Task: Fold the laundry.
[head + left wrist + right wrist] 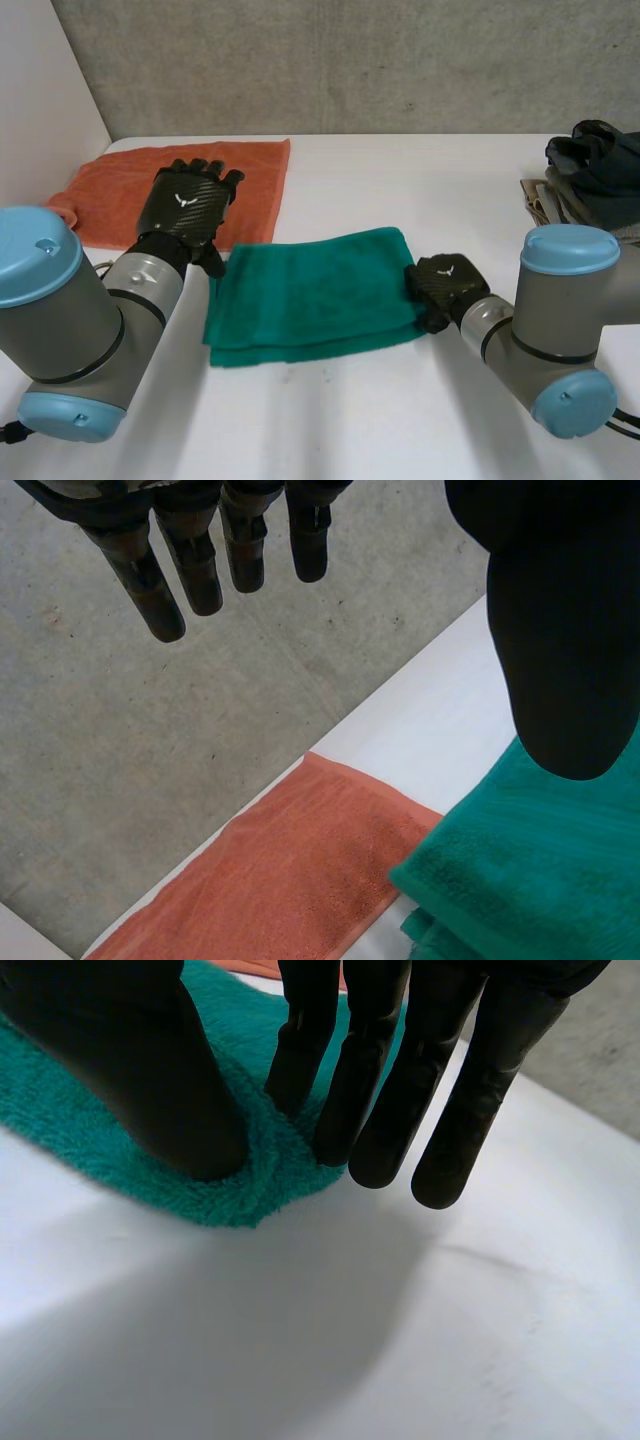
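Note:
A green towel (pixel 310 290) lies folded in the middle of the white table (pixel 330 420). My right hand (pixel 445 285) is at its right edge. Beside that hand's thumb, the towel's corner (pixel 262 1175) is bunched into a small ridge between the thumb and the nearest fingers (pixel 370 1070), which pinch it. My left hand (pixel 185 205) is raised off the table by the towel's left far corner, with fingers (pixel 200 550) straight and nothing in them. Past its thumb, the green towel (pixel 540 880) shows.
An orange towel (pixel 180 190) lies flat at the back left, next to the green one, also as orange towel (pixel 290 880). A heap of dark and beige clothes (pixel 595 175) sits at the right edge. A grey wall stands behind the table.

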